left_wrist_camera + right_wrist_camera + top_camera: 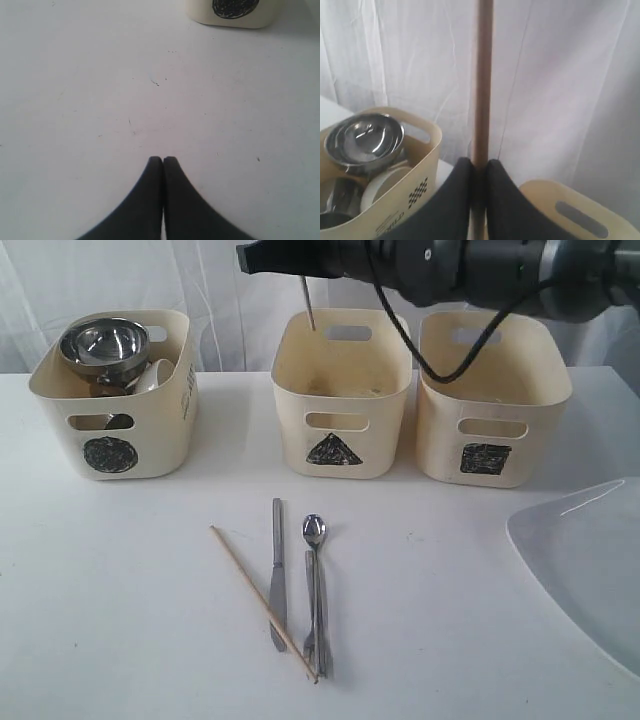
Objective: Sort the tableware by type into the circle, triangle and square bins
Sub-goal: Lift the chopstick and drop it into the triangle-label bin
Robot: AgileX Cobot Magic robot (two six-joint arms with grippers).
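Now: your right end effector (479, 165) clamped on chopstick (483, 75), long axis vertical. Lower tip hangs at rear rim of triangle bin (380, 430), middle of table's (100, 100) far edge. Left end effector (163, 161) closed, empty. Check tip clears rim before release.

Three bins in a row: circle bin (150, 430), triangle bin (345, 400), square bin (490, 400). Two chopsticks: one chopstick (245, 577) on the counter (120, 590), second chopstick (308, 302) up high. One knife (277, 560), one spoon (314, 530), one fork (310, 590), one plate (590, 560). One steel bowl (100, 343), one white bowl (155, 375), one mug (340, 197) showing.
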